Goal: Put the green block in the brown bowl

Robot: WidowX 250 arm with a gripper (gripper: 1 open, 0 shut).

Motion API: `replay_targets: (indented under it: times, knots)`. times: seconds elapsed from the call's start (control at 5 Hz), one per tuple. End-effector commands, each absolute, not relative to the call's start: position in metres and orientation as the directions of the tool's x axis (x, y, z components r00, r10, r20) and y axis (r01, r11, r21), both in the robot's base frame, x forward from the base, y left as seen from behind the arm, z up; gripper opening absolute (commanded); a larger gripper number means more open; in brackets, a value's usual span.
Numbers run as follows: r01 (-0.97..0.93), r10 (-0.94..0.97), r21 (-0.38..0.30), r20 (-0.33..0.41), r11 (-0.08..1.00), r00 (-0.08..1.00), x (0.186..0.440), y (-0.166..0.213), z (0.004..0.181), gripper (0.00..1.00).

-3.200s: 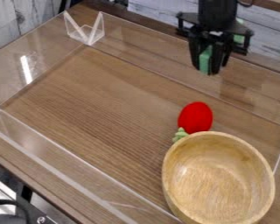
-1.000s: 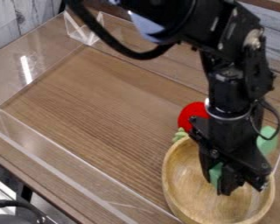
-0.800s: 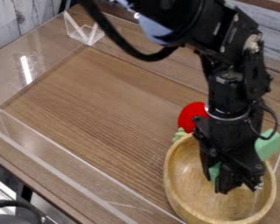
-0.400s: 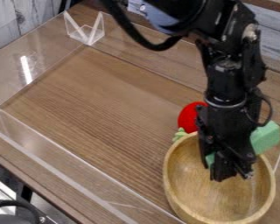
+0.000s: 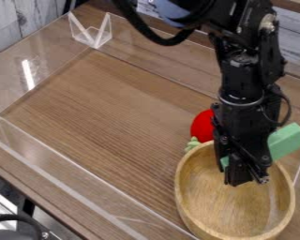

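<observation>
Above the brown bowl — shut claw, green block held in it

A: Illumination? 
B: Even, soft daylight; pale glare streaks the clear walls at upper left.

A: Sharpness? 
B: Low resolution; tabletop grain readable, the dark arm slightly smeared, shadows faint.

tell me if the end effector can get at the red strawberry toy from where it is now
Probably yes. The red strawberry toy lies just outside the rim of the wooden bowl, right beside the end effector, uncovered. The end effector is shut, low over the bowl, so it must rise and open.
</observation>
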State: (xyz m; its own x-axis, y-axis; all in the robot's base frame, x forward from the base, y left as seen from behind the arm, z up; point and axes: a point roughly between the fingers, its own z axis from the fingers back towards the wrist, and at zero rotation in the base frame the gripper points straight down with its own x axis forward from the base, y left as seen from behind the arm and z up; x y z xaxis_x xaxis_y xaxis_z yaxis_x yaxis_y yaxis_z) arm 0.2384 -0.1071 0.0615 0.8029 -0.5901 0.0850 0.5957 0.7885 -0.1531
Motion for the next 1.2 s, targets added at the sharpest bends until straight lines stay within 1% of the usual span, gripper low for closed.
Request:
replay_targets:
  times: [0.0,0.2,0.4,0.6,0.8,1.0]
  knots:
    - [0.579,-0.567,-0.139,0.122,0.803,0.815,0.247,-0.105,0.080,1.00]
    - [0.562,-0.551,-0.142,0.111,0.815,0.827,0.250,-0.103,0.086,1.00]
    - [0.554,-0.544,-0.148,0.100,0.820,0.833,0.258,-0.102,0.073,1.00]
    - [0.543,-0.536,-0.154,0.089,0.825,0.839,0.266,-0.101,0.061,0.00]
    - [0.546,-0.540,-0.150,0.080,0.824,0.838,0.268,-0.098,0.076,1.00]
    - [0.549,-0.544,-0.146,0.072,0.823,0.836,0.270,-0.095,0.090,1.00]
